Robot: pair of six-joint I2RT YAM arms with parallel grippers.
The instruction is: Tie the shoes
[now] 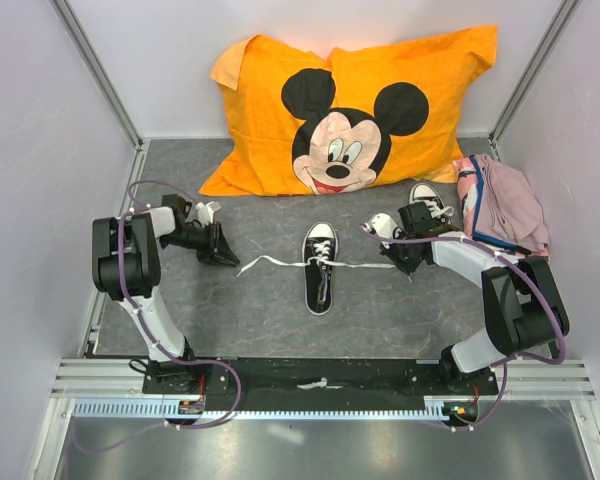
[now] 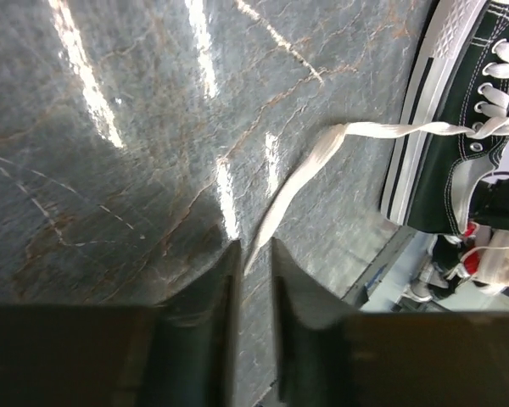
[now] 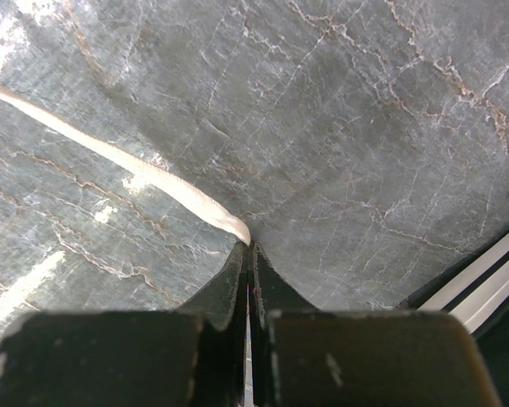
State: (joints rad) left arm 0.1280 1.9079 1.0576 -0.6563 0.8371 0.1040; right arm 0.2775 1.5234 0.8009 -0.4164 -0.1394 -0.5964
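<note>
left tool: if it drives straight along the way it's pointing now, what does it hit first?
The loose white lace end, lying just ahead of the left tool, almost between its tips; then the table. Depth is unclear, so table contact could come first.

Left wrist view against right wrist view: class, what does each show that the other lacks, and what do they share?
Only the left wrist view shows the shoe's laced top, its lace trailing to the left hand, the tip lying between slightly parted fingers. Only the right wrist view shows the right hand pinched shut on a lace end, with just the shoe's side in sight. Both show white lace on the grey marbled table.
</note>
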